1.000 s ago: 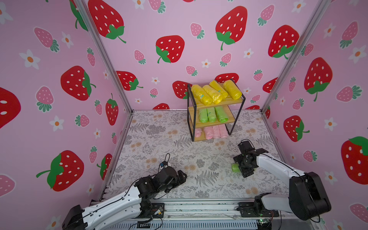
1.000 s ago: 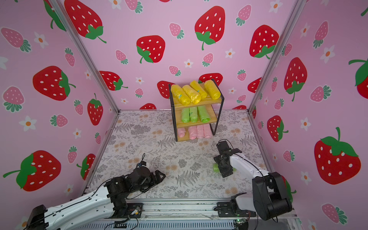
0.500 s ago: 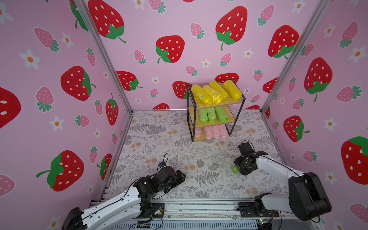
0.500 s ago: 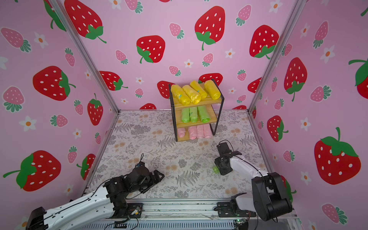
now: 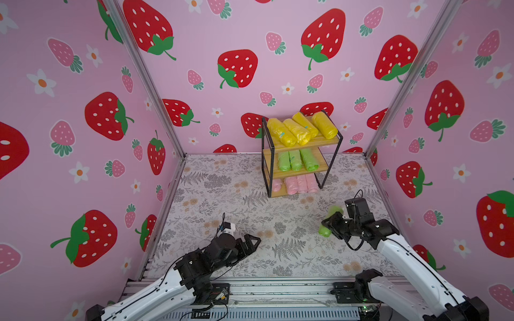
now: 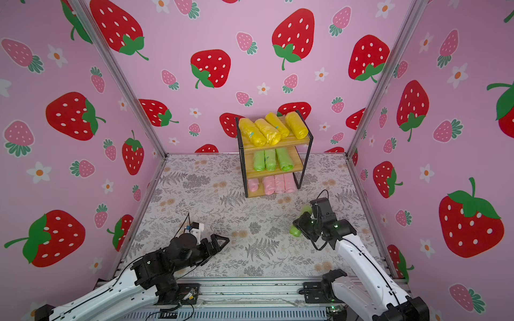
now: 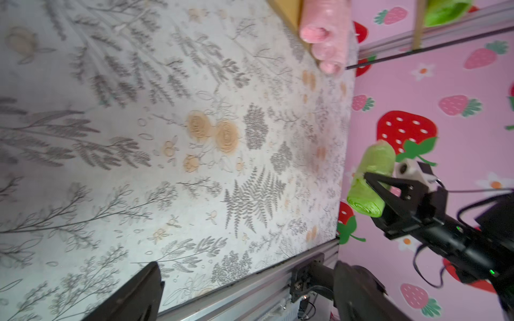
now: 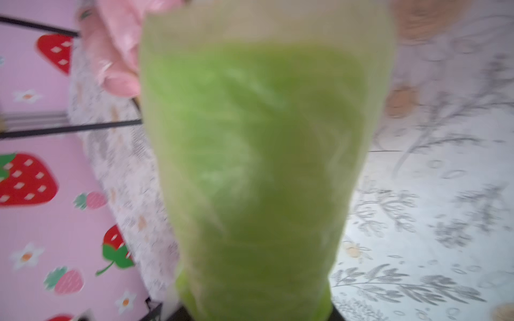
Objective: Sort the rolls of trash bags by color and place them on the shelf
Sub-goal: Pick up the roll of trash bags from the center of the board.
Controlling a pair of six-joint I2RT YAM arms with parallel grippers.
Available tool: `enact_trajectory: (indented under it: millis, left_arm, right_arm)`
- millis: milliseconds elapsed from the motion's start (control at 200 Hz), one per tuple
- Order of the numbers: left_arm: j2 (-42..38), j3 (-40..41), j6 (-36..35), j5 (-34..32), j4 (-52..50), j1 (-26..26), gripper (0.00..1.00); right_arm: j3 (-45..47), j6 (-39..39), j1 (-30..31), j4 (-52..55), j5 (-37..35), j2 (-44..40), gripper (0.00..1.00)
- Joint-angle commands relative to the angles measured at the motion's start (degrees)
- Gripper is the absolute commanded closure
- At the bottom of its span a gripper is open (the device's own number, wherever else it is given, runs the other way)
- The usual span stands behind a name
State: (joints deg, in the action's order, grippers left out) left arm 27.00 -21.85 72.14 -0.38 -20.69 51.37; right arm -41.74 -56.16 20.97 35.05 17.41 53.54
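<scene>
Green film, likely light, soft and slippery, is giving where the right gripper (image 5: 329, 223) is clamping the light green roll (image 7: 377, 158) mid-length above the mat (image 5: 250, 200), well apart from the shelf (image 5: 322, 166), while the left gripper (image 5: 251, 241) is gaping empty.

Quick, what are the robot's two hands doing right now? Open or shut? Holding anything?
Left gripper: open, holding nothing.
Right gripper: closed on a light green roll, held above the table.

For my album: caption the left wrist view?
Right gripper holds a green roll, pink rolls on the shelf beyond.
</scene>
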Motion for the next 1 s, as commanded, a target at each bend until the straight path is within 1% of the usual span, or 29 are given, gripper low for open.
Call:
enact_trajectory:
  millis: [0,60,135,180,270,370,440,465,500,605,725,820,991]
  left_arm:
    - [-4.1,-4.3,-6.3,0.2,7.7,-0.6,0.00]
    - [-5.3,-5.6,-7.3,-0.1,8.5,-0.7,0.00]
    - [-4.8,-7.6,-7.5,-0.6,6.5,-1.0,0.00]
    - [-3.7,-8.3,-7.9,0.3,6.9,-1.2,0.00]
    - [-0.9,-8.4,-7.4,2.5,10.8,-1.4,0.00]
    - [2.4,-7.7,-6.7,5.7,18.5,-1.5,0.00]
    - [3.8,-6.2,-7.3,7.9,26.2,-1.6,0.00]
    - [4.0,-5.5,-7.2,9.8,28.8,-1.6,0.00]
    - [4.1,-4.9,-7.2,10.6,31.0,-1.6,0.00]
    - [4.8,-4.8,-7.8,12.4,31.9,-1.6,0.00]
    - [6.3,-4.8,-7.3,14.9,33.9,-1.6,0.00]
    - [7.3,-4.7,-6.4,16.7,36.1,-1.6,0.00]
    - [6.7,-4.4,-5.9,17.8,35.4,-1.6,0.00]
  right_arm:
    - [-6.7,11.6,0.7,-3.5,18.3,0.6,1.00]
    - [-9.9,15.2,1.9,-2.0,22.0,1.2,1.00]
    - [-12.6,16.7,4.6,0.7,22.8,1.8,1.00]
    - [-12.7,15.7,7.0,-0.1,23.4,1.8,1.00]
    - [-11.4,13.9,13.6,-2.9,21.7,1.4,1.00]
    - [-9.6,11.8,19.5,-6.5,20.8,0.8,1.00]
    - [-7.4,7.4,21.5,-10.4,22.2,0.5,1.00]
    - [-6.7,5.8,22.4,-11.6,22.0,0.4,1.00]
    - [-5.9,4.2,23.9,-13.3,21.2,0.1,1.00]
    - [-7.3,3.5,28.8,-13.6,18.2,0.7,1.00]
    - [-12.0,5.3,33.9,-11.8,16.6,5.5,1.00]
    - [-14.8,6.3,36.1,-11.9,15.9,8.8,1.00]
    - [-16.6,6.4,36.5,-13.7,17.1,11.2,1.00]
